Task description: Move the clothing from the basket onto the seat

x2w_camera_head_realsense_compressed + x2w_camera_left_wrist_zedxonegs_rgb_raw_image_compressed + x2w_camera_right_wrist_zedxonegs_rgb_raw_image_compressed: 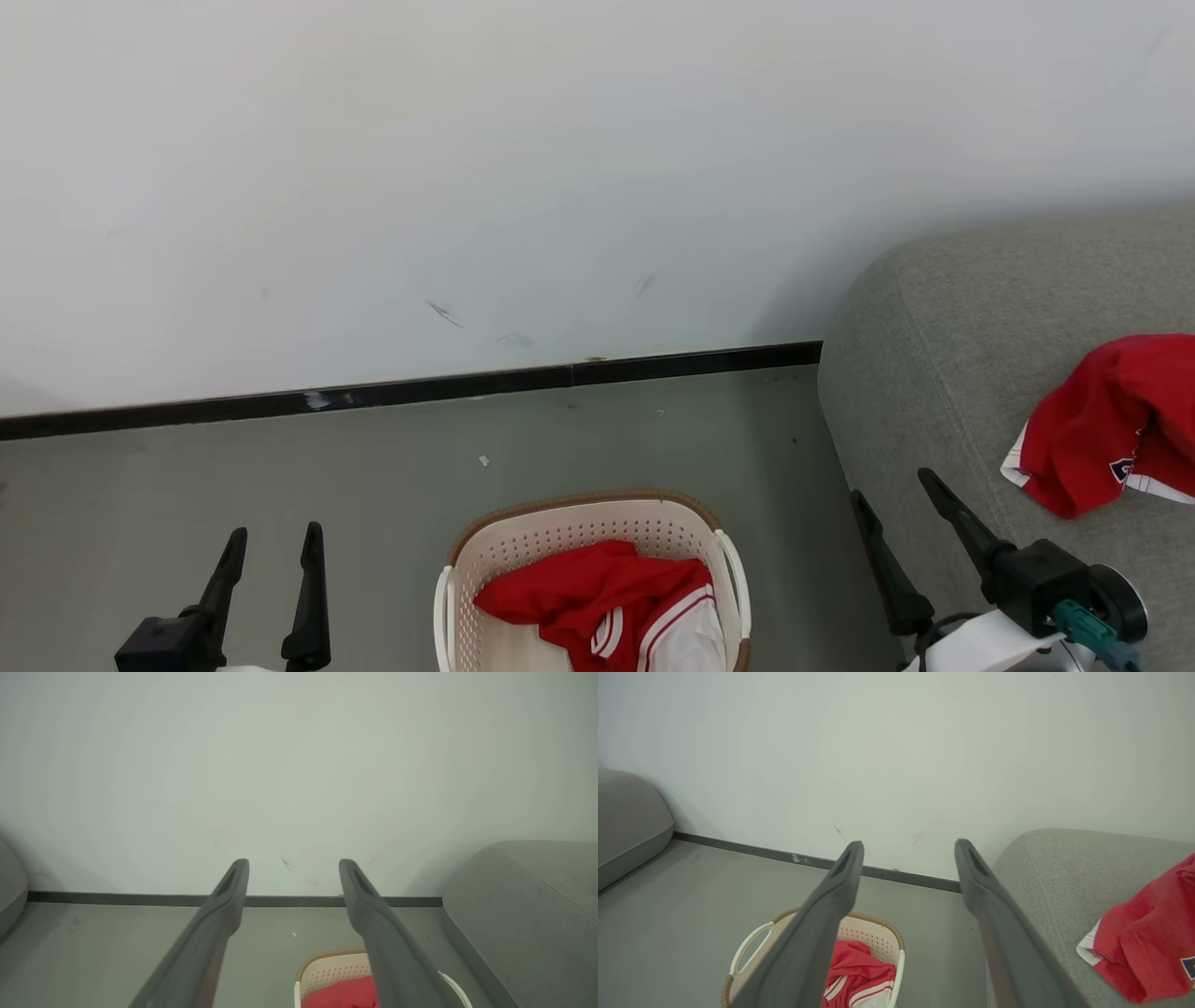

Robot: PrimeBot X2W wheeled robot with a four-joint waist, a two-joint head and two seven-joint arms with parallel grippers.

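My left hand (277, 529) is released, its two dark fingers spread apart with nothing between them, and it sits over the grey floor (233, 467) just to the left of the basket (560, 525). My right hand (889, 483) is released too, fingers wide and empty, at the front edge of the seat (934, 373), between the basket and the sofa. The basket stands on the floor between my two hands, cream with perforated sides, a brown rim and a white handle (738, 569) at each end. Inside it lies the clothing (579, 583), a crumpled red piece with white panels and red-and-white striped trim, heaped toward the middle and the right side, with some bare basket wall showing around it. A second garment (1111, 420), also red with a white edge and a small dark patch, lies bunched on the seat to my right, well apart from the basket and not touching either hand. The seat is grey-green fabric with a rounded corner and a stitched seam. Behind everything a pale wall (560, 187) with a few dark scuffs meets the floor at a black baseboard (467, 385). In my right wrist view another grey cushion (626, 812) shows at the far left.
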